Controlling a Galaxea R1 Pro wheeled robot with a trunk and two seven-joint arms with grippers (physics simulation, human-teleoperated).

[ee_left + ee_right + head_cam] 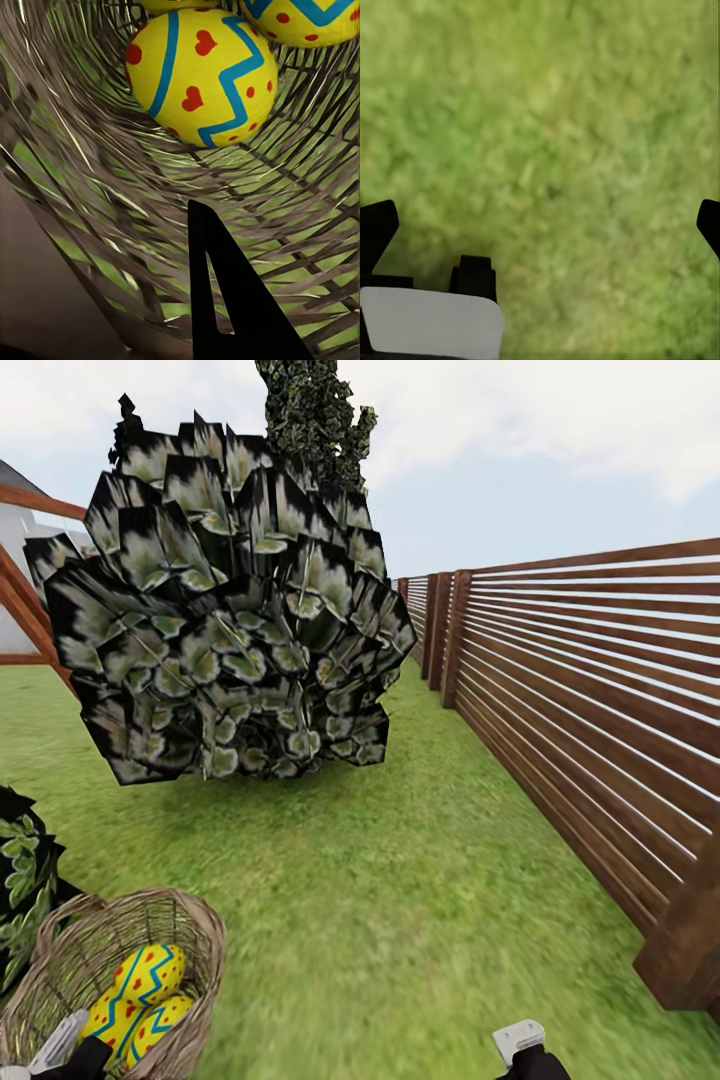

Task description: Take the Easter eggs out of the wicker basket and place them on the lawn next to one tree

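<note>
Yellow Easter eggs, blue zigzags, red hearts, deep inside brown wicker basket; fingers gripping basket's wall

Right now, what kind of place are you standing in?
It looks like a fenced garden, outdoors under open sky. Green lawn covers the ground, a slatted wooden fence runs along the right, and a large leafy bush stands ahead. A wicker basket holding Easter eggs is held up by my left gripper.

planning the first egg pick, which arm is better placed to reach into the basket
Right. The left gripper is already gripping the wicker basket's wall. The right gripper hangs open over bare lawn, away from the basket.
</note>
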